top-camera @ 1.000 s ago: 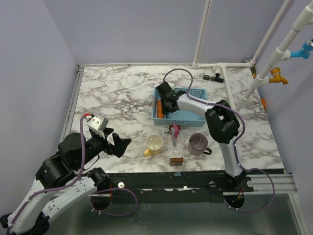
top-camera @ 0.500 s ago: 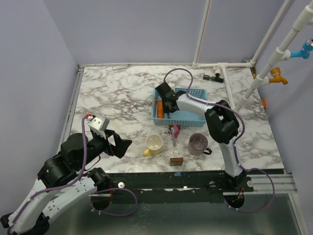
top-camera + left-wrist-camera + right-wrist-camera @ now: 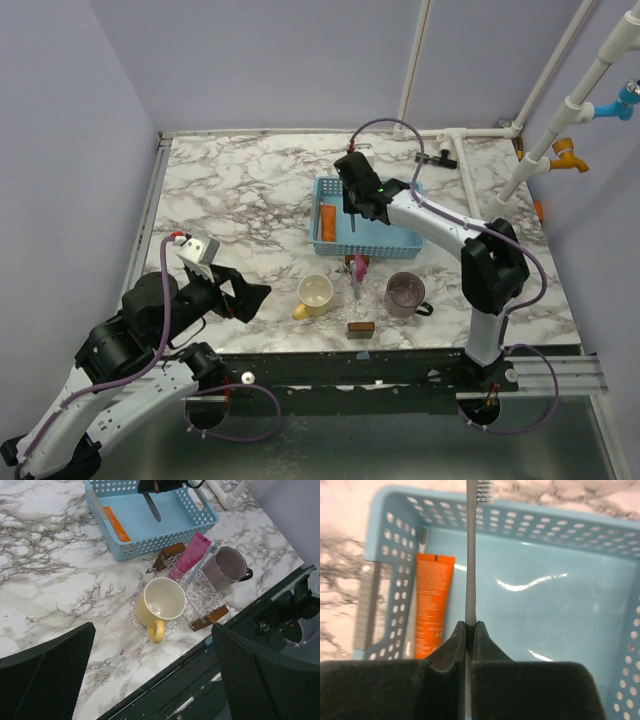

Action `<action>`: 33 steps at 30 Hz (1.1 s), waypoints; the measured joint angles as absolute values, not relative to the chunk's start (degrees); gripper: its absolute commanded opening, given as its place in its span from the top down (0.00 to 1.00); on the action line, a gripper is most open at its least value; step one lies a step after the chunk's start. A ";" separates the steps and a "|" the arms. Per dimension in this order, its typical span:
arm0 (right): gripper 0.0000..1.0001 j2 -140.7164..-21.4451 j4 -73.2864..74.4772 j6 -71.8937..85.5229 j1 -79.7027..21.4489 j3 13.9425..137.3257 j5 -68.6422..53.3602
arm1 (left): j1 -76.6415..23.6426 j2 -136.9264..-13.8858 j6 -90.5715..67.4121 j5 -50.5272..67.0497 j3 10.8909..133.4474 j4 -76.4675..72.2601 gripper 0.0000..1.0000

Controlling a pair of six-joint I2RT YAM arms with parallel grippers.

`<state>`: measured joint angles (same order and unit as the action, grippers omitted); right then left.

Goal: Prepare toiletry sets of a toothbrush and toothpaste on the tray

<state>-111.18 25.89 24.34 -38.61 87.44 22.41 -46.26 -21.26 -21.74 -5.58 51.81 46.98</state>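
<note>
- Right tool [image 3: 469, 627] is pressed together on the thin handle of a grey toothbrush [image 3: 470, 555]. The brush is held over the blue basket [image 3: 560, 520], just above centre in the top view, with its bristle end pointing away from the fingers.
- Left tool [image 3: 245, 293] is spread wide with nothing in it, at the lower left of the top view.
- The glass tray [image 3: 202, 597] sits below the basket, between a yellow mug [image 3: 160, 602] and a purple mug [image 3: 227, 567]. It already carries a pink toothpaste [image 3: 192, 555].
- An orange toothpaste [image 3: 432, 600] lies along the basket's left side.
- My worries:
  - The pinch is narrow on a slick handle, so the brush may swivel or slip as I carry it.
  - If I move sideways too low, the bristle end may catch the basket wall.
  - The mugs crowd the tray, so I may clip a rim on the way down or nudge the pink tube.
</note>
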 measured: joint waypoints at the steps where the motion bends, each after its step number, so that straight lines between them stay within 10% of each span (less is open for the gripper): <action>1: 1.00 -109.38 24.82 24.10 -38.61 86.80 22.63 | -46.26 -21.19 -22.13 -5.56 51.79 46.98 0.01; 33: 0.99 -63.68 -11.09 37.23 -56.01 59.00 -7.38 | -46.26 -25.54 -33.67 20.38 53.47 28.64 0.01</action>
<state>-63.68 -11.09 37.23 -56.01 59.00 -7.38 -46.26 -25.54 -33.67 20.38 53.47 28.64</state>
